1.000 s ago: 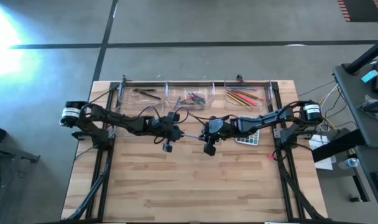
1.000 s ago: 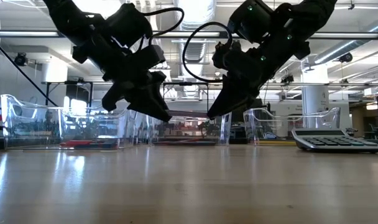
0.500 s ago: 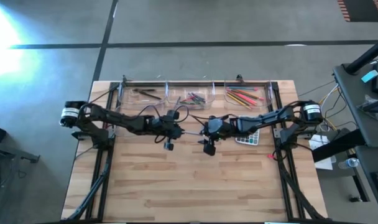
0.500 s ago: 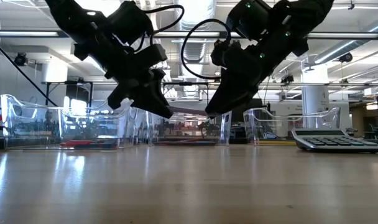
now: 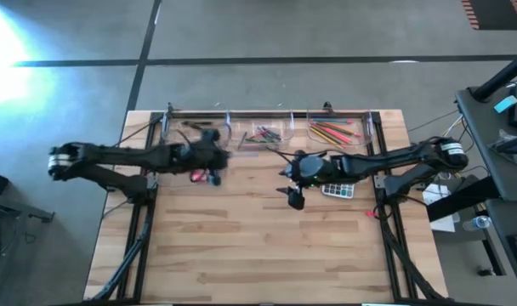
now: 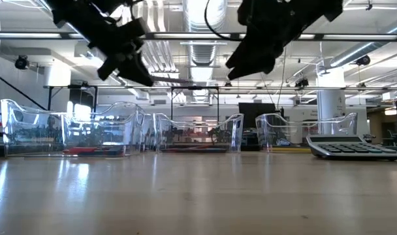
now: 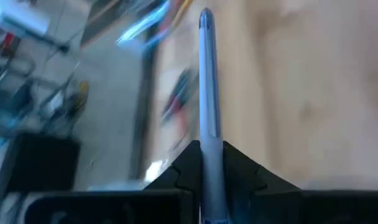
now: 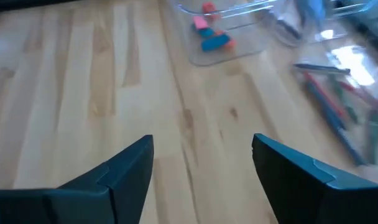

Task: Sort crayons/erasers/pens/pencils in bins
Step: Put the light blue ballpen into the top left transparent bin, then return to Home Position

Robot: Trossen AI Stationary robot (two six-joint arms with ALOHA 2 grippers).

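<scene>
Left wrist view shows a slim blue-grey pen (image 7: 207,93) clamped between the left gripper's (image 7: 204,163) dark fingers (image 7: 244,167), its tip pointing away from the wrist. From above, that left gripper (image 5: 209,158) hangs over the far left part of the desk (image 5: 258,246), just near the leftmost of the bins (image 5: 193,128) that stand in a row along the far edge. The middle bin (image 5: 260,133) carries a mix of small coloured sticks, and the right bin (image 5: 335,130) holds the pencils (image 5: 329,132) in orange, red, yellow and green. The right gripper (image 5: 294,172) sits near the desk's middle, its fingers (image 8: 125,168) spread wide apart with nothing between them; past them a clear bin (image 8: 223,34) holds pink and blue erasers (image 8: 209,33). A grey calculator (image 5: 338,189) lies flat just right of the right gripper. In the low view both grippers hang above the desk, the left one (image 6: 130,62) carrying the pen level in the air.
</scene>
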